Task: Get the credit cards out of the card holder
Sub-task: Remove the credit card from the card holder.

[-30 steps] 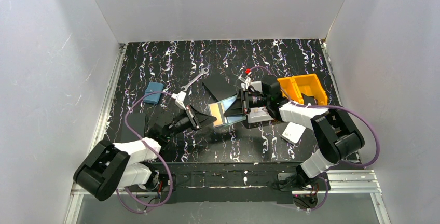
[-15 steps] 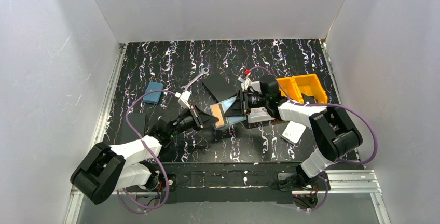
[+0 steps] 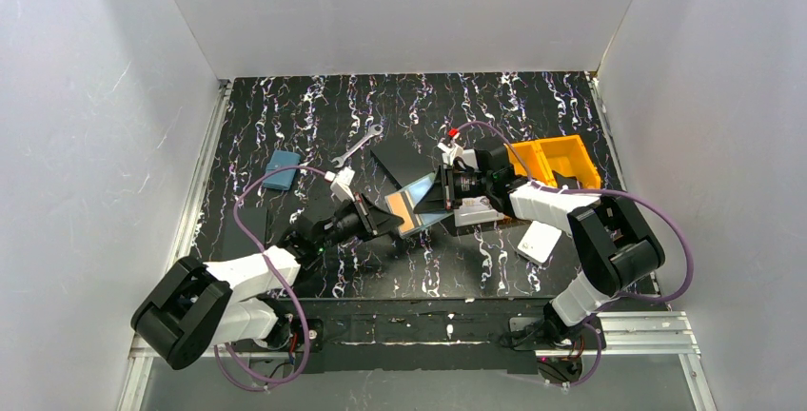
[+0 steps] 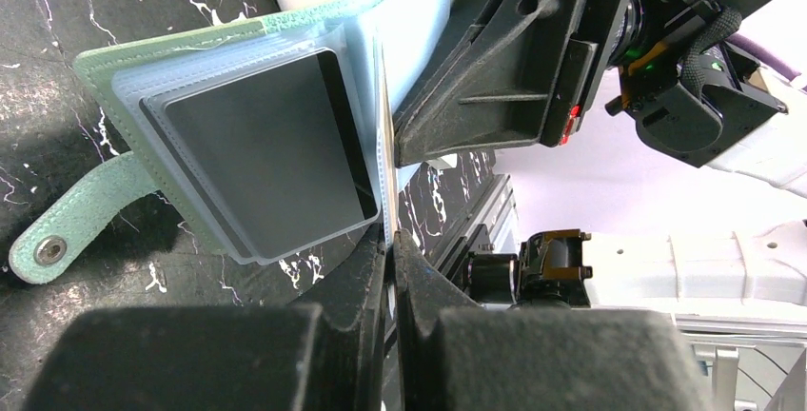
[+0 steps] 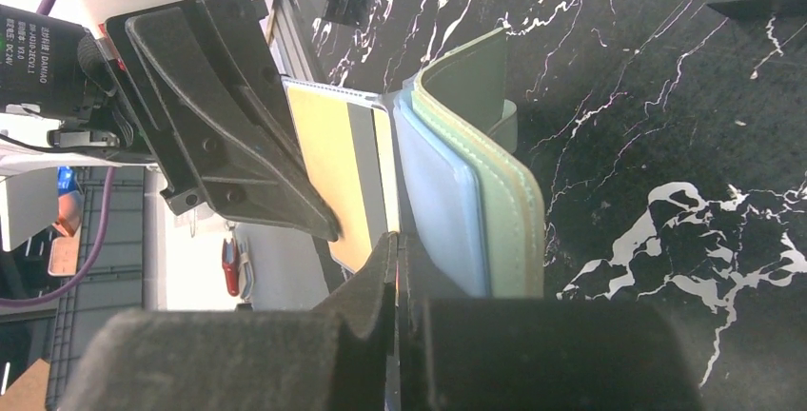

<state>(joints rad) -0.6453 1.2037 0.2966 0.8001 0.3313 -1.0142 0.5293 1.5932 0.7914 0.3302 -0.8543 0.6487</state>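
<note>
The mint-green card holder [image 3: 425, 194] stands open on edge between my two grippers. A tan credit card [image 3: 405, 210] shows on its near side, also tan credit card [image 5: 328, 159]. A dark grey card [image 4: 257, 149] sits in a clear sleeve of the card holder [image 4: 105, 59]. My left gripper [image 4: 391, 240] is shut on a thin leaf edge that carries the tan card; left gripper [image 3: 388, 218]. My right gripper [image 5: 398, 247] is shut on a thin inner leaf beside the light-blue panels [image 5: 438, 187]; right gripper [image 3: 440, 192]. The mint cover [image 5: 509, 211] bulges to the right.
A yellow bin [image 3: 560, 161] stands behind the right arm, with a white box [image 3: 539, 242] in front of it. A black square plate [image 3: 400, 156] and a wrench [image 3: 359, 145] lie behind the holder. A blue pouch [image 3: 282, 169] lies at the left.
My right gripper's jaws have closed on the holder's inner leaf. My left gripper has moved slightly right and down, still shut, and the tan card went with it.
</note>
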